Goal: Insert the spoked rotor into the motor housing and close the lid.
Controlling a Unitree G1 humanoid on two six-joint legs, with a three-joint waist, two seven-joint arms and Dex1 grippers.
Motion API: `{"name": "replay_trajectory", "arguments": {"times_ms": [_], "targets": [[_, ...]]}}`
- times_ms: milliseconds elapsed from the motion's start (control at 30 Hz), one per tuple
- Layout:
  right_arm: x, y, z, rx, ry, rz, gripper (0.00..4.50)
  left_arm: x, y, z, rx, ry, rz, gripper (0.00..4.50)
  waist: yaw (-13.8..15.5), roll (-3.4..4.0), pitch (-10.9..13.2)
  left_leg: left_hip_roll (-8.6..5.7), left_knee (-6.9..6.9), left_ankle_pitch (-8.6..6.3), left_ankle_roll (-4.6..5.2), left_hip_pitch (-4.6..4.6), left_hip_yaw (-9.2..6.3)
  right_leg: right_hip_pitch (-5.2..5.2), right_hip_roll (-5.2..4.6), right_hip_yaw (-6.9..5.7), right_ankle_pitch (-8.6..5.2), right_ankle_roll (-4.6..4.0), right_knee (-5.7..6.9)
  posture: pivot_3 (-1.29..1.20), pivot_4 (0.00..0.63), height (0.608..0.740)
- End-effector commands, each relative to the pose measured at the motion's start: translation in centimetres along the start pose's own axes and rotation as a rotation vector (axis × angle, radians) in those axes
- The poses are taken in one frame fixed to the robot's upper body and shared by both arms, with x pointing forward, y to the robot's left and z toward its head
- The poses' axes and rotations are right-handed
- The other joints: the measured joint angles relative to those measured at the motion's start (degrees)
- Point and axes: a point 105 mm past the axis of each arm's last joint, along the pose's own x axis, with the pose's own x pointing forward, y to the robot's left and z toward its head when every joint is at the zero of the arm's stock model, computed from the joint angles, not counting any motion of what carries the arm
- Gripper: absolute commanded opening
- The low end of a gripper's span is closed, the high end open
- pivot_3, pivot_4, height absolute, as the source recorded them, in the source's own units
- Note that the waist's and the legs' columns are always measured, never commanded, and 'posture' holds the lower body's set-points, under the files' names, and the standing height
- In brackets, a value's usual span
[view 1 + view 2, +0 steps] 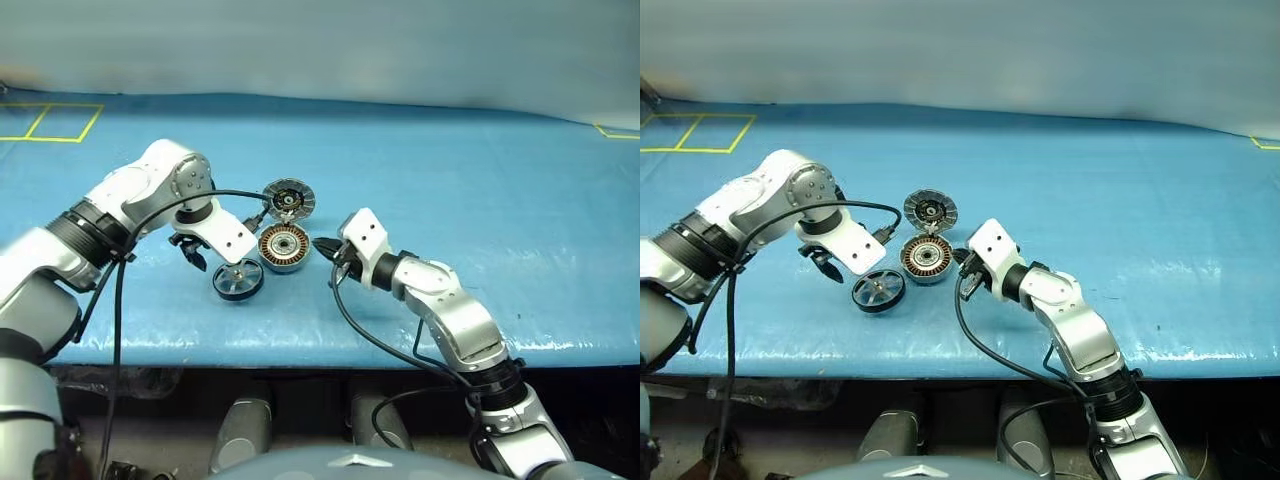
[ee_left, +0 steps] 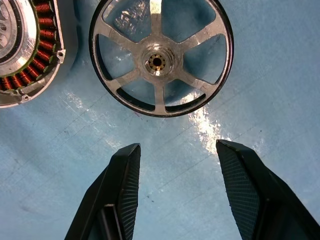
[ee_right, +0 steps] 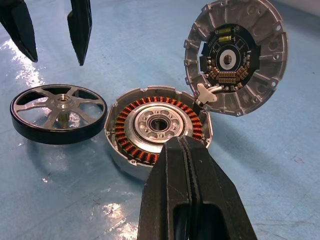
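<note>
Lower splayed left gripper (image 2: 175, 192) squarely over spoked rotor (image 2: 161, 56), pinch rim evenly; right gripper (image 3: 186, 150) clenched empty, bracing motor housing (image 3: 158, 127)

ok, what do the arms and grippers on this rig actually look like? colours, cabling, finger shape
Both arms have silver-grey rounded shells with black bands at the joints. A white angular block sits at each wrist. A loose black cable runs along the outside of each arm to that block. The left gripper and right gripper each have two black tapered fingers with finely ribbed inner pads. No markings are visible.
</note>
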Motion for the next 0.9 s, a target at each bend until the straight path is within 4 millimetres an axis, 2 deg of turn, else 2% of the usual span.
{"name": "replay_trajectory", "arguments": {"times_ms": [33, 333, 500, 900], "targets": [[-0.2, 0.4, 1.7, -0.034, -0.050, 0.014, 0.00, -0.5, 0.2, 0.3, 0.005, -0.021, 0.029, 2.60, -0.07, 0.00, 0.00, 0.00, 0.04, 0.00, 0.00, -0.02, -0.01, 0.00, 0.00, 0.00, 0.01, 0.01, 0.00, 0.00, 0.150, 0.740], [-0.2, 0.9, 1.6, -0.034, -0.042, 0.027, 0.00, 0.5, 1.1, 0.6, -0.008, -0.043, 0.040, 2.60, 0.11, 0.00, 0.00, -0.01, 0.25, 0.00, 0.00, -0.03, -0.03, 0.08, 0.02, 0.01, 0.01, 0.02, 0.06, 0.00, 0.150, 0.740], [-0.2, 1.1, 1.4, -0.037, -0.036, 0.032, 0.00, 1.8, 1.5, 1.0, -0.012, -0.062, 0.035, 2.60, 0.11, 0.00, 0.00, -0.02, 0.25, 0.00, 0.00, -0.01, -0.03, 0.09, 0.02, 0.01, 0.03, 0.05, 0.09, 0.00, 0.150, 0.740], [-0.2, 1.1, 1.4, -0.039, -0.031, 0.025, 0.00, 3.0, 0.7, 0.4, -0.032, -0.056, 0.001, 2.60, 0.06, 0.01, -0.01, -0.02, 0.28, 0.00, 0.00, 0.06, -0.04, 0.16, 0.03, 0.02, 0.04, 0.05, 0.13, 0.00, 0.150, 0.740]]}}
